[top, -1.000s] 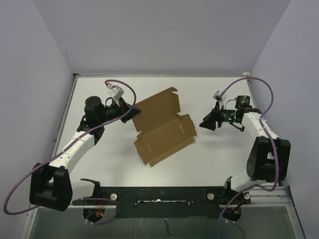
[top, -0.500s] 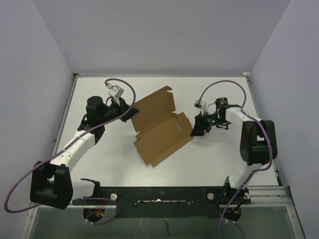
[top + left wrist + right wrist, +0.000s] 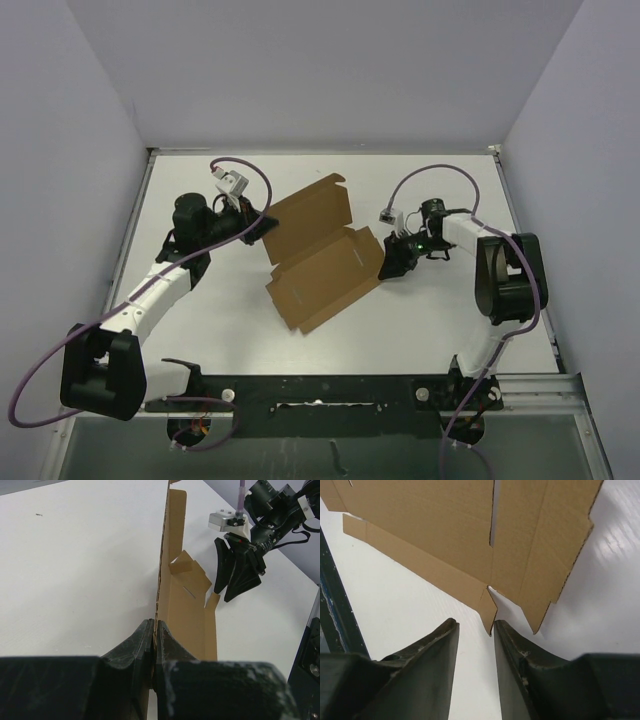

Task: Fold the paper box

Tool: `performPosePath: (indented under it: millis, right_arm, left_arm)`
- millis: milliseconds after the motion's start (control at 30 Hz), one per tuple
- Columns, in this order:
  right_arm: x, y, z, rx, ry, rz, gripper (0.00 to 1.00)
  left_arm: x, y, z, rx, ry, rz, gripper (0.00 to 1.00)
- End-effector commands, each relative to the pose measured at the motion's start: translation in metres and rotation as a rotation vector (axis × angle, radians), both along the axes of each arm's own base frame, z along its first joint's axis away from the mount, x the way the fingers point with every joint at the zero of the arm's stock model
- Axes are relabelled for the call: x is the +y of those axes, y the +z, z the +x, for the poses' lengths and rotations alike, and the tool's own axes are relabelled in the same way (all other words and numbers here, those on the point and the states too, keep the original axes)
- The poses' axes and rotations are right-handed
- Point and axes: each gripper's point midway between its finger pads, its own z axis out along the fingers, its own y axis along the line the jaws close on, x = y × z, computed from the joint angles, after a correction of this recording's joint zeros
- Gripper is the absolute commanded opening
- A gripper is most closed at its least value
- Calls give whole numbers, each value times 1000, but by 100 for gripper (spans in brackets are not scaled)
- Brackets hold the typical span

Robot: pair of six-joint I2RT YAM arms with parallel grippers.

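The paper box [image 3: 318, 255] is a brown die-cut cardboard sheet with flaps and slits, partly folded over the middle of the white table, with one panel held up by my left gripper. My left gripper [image 3: 262, 226] is shut on its left edge; in the left wrist view [image 3: 155, 625] the thin cardboard edge [image 3: 170, 570] runs straight between the closed fingers. My right gripper [image 3: 390, 262] is open at the sheet's right edge. In the right wrist view [image 3: 476, 625] a small pointed flap [image 3: 489, 611] of the sheet [image 3: 445, 525] reaches the gap between the open fingers.
Grey walls close in the table [image 3: 440, 320] at the back and on both sides. A black rail [image 3: 320, 390] runs along the near edge by the arm bases. The right arm's purple cable [image 3: 430, 180] loops above its wrist.
My right gripper has moved left across the table to the sheet's right edge. The sheet has shifted slightly to the left. My left gripper has held its grip in place.
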Motion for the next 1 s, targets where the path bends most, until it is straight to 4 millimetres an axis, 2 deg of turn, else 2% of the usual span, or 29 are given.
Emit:
performPosePath:
  millis: [0, 67, 267, 500, 633, 767, 967]
  right_arm:
    - [13, 24, 4, -53, 51, 63, 31]
    - [17, 28, 1, -53, 71, 81, 26]
    - [35, 34, -12, -70, 154, 103, 19]
    - [42, 15, -19, -43, 197, 33, 14]
    - [43, -1, -21, -6, 204, -14, 15]
    - [42, -9, -21, 23, 199, -28, 18]
    - [41, -13, -21, 46, 196, -35, 31]
  left_arm:
    - [0, 26, 12, -74, 15, -13, 0]
    - [0, 25, 12, -72, 15, -12, 0]
    - [1, 23, 13, -71, 21, -4, 0]
    - [-1, 21, 13, -67, 14, 0, 0]
    - [-2, 20, 13, -65, 8, 1, 0]
    - [-2, 21, 12, -69, 4, 1, 0]
    - [-3, 22, 11, -74, -2, 1, 0]
